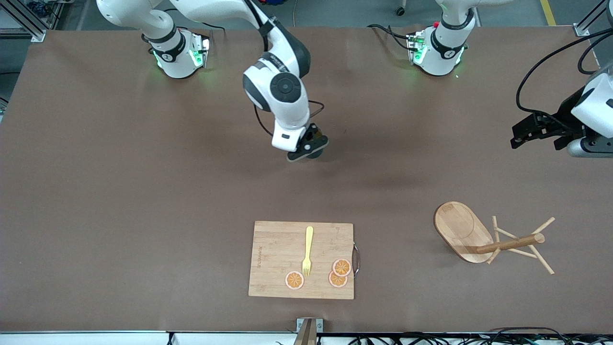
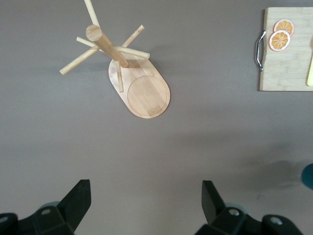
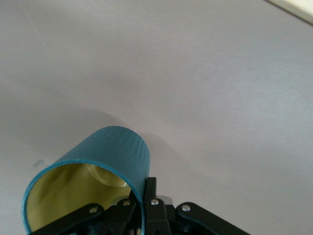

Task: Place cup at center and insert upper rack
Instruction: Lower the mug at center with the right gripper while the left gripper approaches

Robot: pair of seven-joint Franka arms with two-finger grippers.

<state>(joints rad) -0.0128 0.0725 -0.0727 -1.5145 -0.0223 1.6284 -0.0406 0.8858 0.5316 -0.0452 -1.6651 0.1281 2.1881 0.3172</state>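
So the right end effector (image 1: 309,148) is sitting low over the middle of the brown desk (image 1: 119,191), fingers pinched on the rim of the small dark teal cylindrical cup with the mustard-yellow inside (image 3: 88,183), one finger inside the wall and one outside. That's a thin-wall rim grip, so my worry is the cup tilting or swinging if it's let go before the bottom is really flat on the desk, and then it rolls off center. The left end effector (image 2: 146,205) hangs up in the air near its own end of the desk with fingers spread wide, waiting. The light wooden mug tree with the oval base and angled pegs (image 1: 483,239) is standing upright, nearer the front camera, beside the rectangular wooden cutting board (image 1: 273,261) holding a yellow fork (image 1: 307,251) and orange slices (image 1: 337,274). Grabbing that round post could let it spin, and the pegs could snag.
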